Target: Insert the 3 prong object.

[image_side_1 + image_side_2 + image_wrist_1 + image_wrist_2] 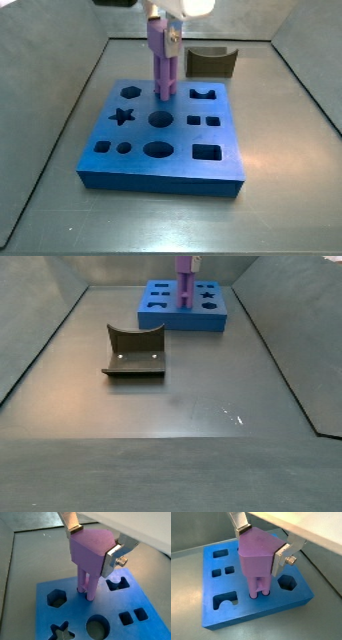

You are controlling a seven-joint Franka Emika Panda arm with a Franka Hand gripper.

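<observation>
Gripping, wrist view: the gripper (93, 543) has its silver plate fingers (112, 560) pressed on opposite sides of the 3 prong object (90, 552), closed on its wide light-purple head.
Prongs, wrist view: the rods hang upright, tips at the top face of the blue block (73, 614), between the hexagon hole (56, 598) and the notched hole (118, 583); how deep they sit cannot be told.
Other holes, wrist view: a star hole (61, 631), a round hole (97, 627) and two small square holes (133, 616).
Second wrist view: the gripper (262, 542) clamps the 3 prong object (256, 559), whose rod ends meet the blue block (211, 619) at a small opening beside the hexagon hole (286, 582).
Side view: the 3 prong object (164, 65) stands vertical over the far middle of the blue block (160, 175), the gripper (163, 14) at its top; a dark olive curved block (211, 63) lies behind the blue block, apart from it.
Far side view: the blue block (185, 318) sits at the far end of the floor, the 3 prong object (186, 278) upright on it, with only a sliver of the gripper (189, 259) at the frame edge; the dark olive curved block (134, 353) rests well apart, nearer the camera.
</observation>
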